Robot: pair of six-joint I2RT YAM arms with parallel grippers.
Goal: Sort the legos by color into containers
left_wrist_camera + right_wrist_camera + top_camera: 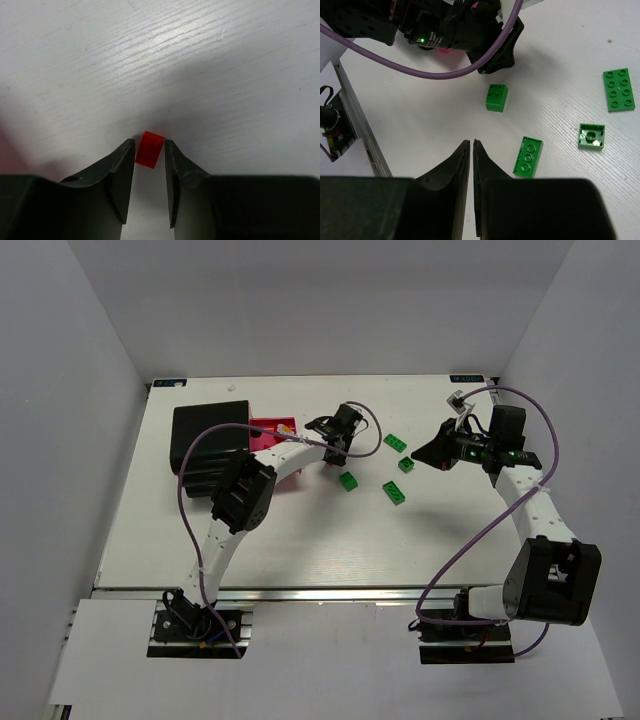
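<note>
The left hand (149, 142) is down at the white, wood-grained worktop (300, 540), its two dark fingers standing narrow on either side of a small translucent red plastic brick (149, 150). The brick lies on the worktop right between the fingertips, with almost no space on either side; I cannot tell whether the fingers are pressing it. In the top view this hand sits just right of the pink-magenta box (262, 436), whose near part is crossed by the left arm. The red brick itself is hidden under the hand there. The large glossy black rectangular box (205, 430) touches the pink one on its left.

The right hand (471, 142) is above the worktop to the right of the green pieces, its fingers almost together with only a thin slit between them and nothing in it.

Four green studded pieces lie loose on the worktop between the two hands, apart from each other and outside both boxes:
- a chunky four-stud green brick (497, 97), nearest the left hand
- an oblong green piece, lying underside up
- a small square green piece (592, 136), lying underside up
- a flat eight-stud green plate (619, 89), farthest back in the top view
</note>
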